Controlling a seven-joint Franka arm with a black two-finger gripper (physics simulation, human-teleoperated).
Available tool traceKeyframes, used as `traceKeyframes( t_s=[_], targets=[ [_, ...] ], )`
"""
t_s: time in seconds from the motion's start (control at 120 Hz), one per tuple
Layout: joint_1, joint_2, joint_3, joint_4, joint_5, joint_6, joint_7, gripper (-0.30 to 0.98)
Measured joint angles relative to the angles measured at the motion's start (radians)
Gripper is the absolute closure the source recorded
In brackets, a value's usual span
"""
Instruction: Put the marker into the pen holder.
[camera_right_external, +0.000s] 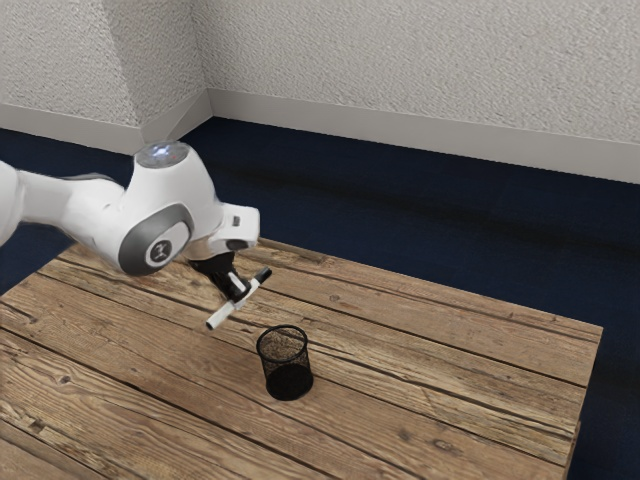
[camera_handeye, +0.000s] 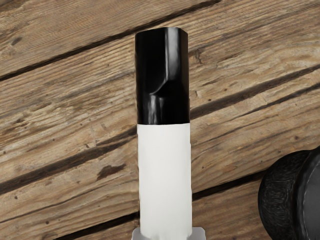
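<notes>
Hanging aslant near the upright cup (camera_right_external: 288, 380), the marker (camera_right_external: 222, 315) is pinched mid-barrel between 2 fingers of the gripper (camera_right_external: 240, 291), probably so an end can be tipped into the cup's mouth.

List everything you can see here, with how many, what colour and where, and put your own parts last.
Marker: one, white with a black cap, in my gripper, above the table and outside the pen holder.
Pen holder: one, black mesh, upright on the table.
Table: one, brown wooden planks, under the pen holder and marker.
Floor: one, dark blue, around and beyond the table.
Wall: three faces, pale grey, rough-textured, behind the floor.
Baseboard: along the wall's foot, light grey.
Arm: one, white with grey parts, coming in from the exterior view's left.
Gripper: one, black, shut on the marker.
</notes>
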Motion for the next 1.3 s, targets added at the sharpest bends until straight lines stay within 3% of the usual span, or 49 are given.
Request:
traceKeyframes(
  t_s=[0.233,0.508,0.667,1.008,1.3],
  targets=[
    [0.059,-0.157,-0.115,-0.059,0.044,0.195,-0.037,0.79],
    [0.07,-0.196,-0.2,-0.166,0.027,0.425,-0.076,0.79],
    [0.071,-0.195,-0.266,-0.245,0.012,0.48,-0.118,0.79],
    [0.073,-0.132,-0.274,-0.269,0.006,0.517,-0.199,0.79],
    [0.132,-0.095,-0.273,-0.26,0.13,0.647,-0.236,0.79]
  ],
)
